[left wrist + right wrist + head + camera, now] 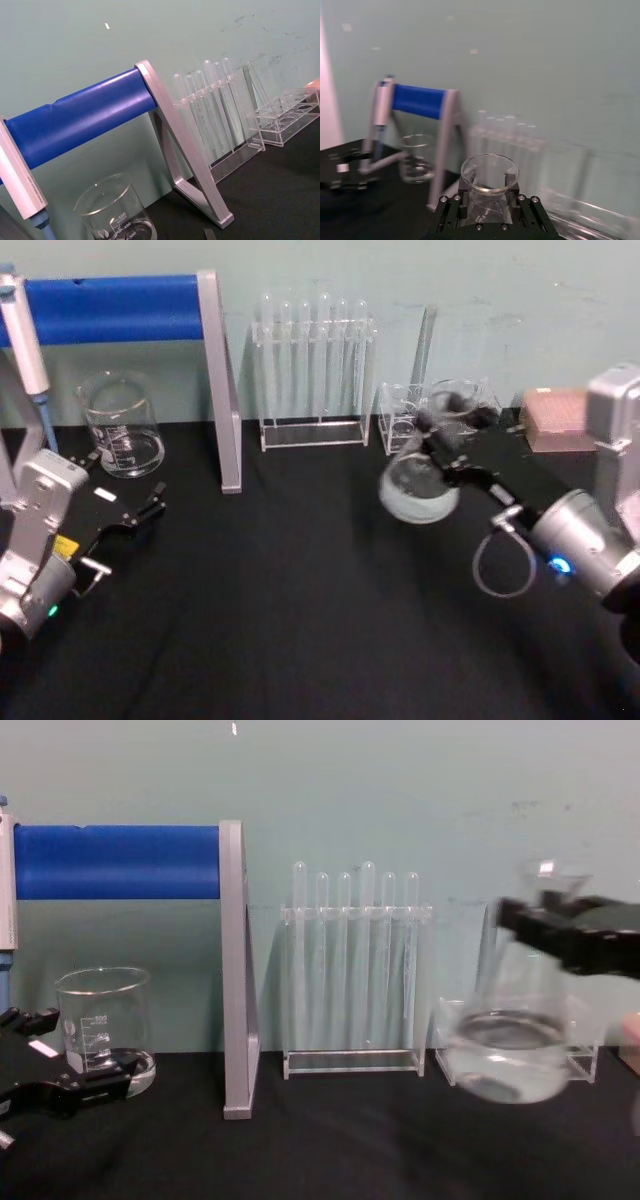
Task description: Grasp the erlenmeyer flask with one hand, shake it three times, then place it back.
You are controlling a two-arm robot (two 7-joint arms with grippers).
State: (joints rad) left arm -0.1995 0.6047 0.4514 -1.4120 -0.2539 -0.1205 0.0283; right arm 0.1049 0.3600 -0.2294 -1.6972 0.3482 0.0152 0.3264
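Flask (420, 488) in the head view is held tilted above the table (300, 630), its body at 7 o'clock from the hand (455, 447), the right arm's, which pinches its neck. The left gripper (135, 520) rests spread near the table's 9 o'clock edge, by a beaker (122, 430). In the right wrist view, black fingers (514, 182) press the neck from both sides. In the chest view, the hand clamps the neck at 3 o'clock and the body hangs clear of the table.
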